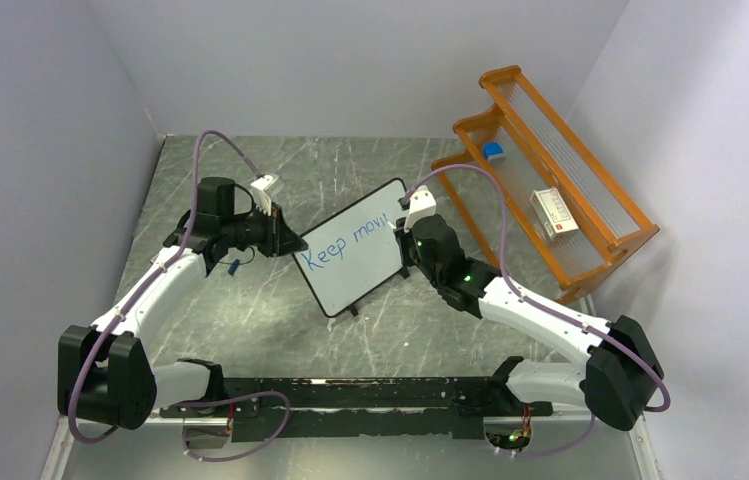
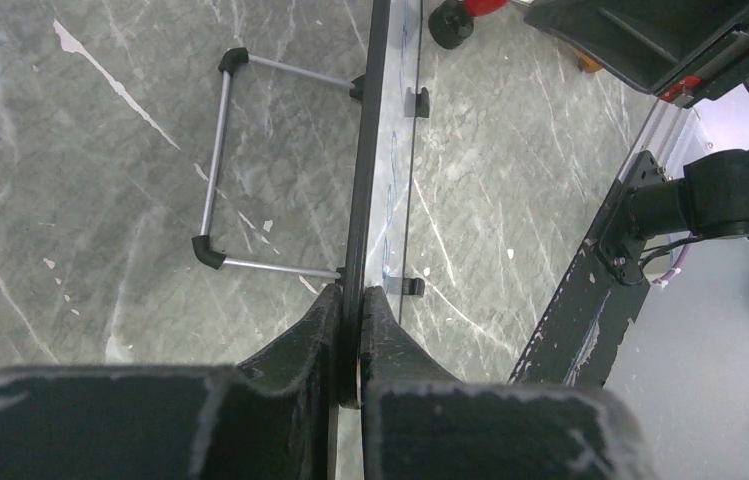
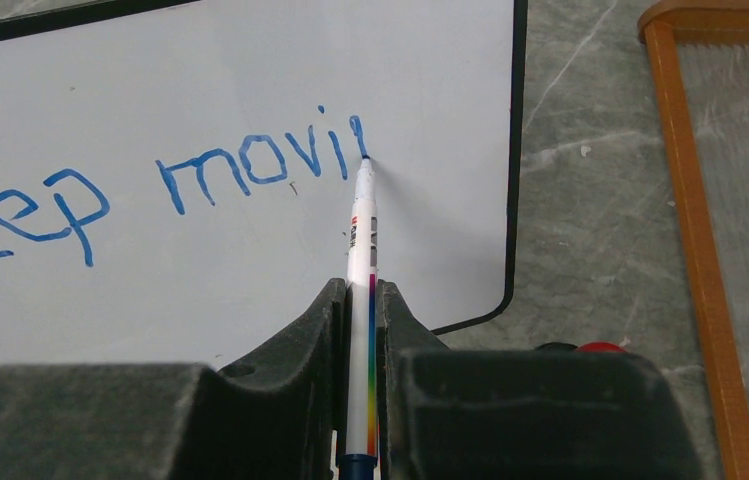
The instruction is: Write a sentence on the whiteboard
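The whiteboard stands tilted on its small black feet at mid-table, white with a thin black frame. My left gripper is shut on its left edge; in the left wrist view the frame runs edge-on between my fingers. My right gripper is shut on a white marker with a rainbow stripe. Its blue tip touches the whiteboard just after the last stroke. The sentence reads "Keep movi" in blue, with one further short stroke beside the tip.
An orange rack stands at the right along the wall, holding a blue object and a white box. Its orange rail lies close to the right of the board. A black bar spans the near edge between the arm bases.
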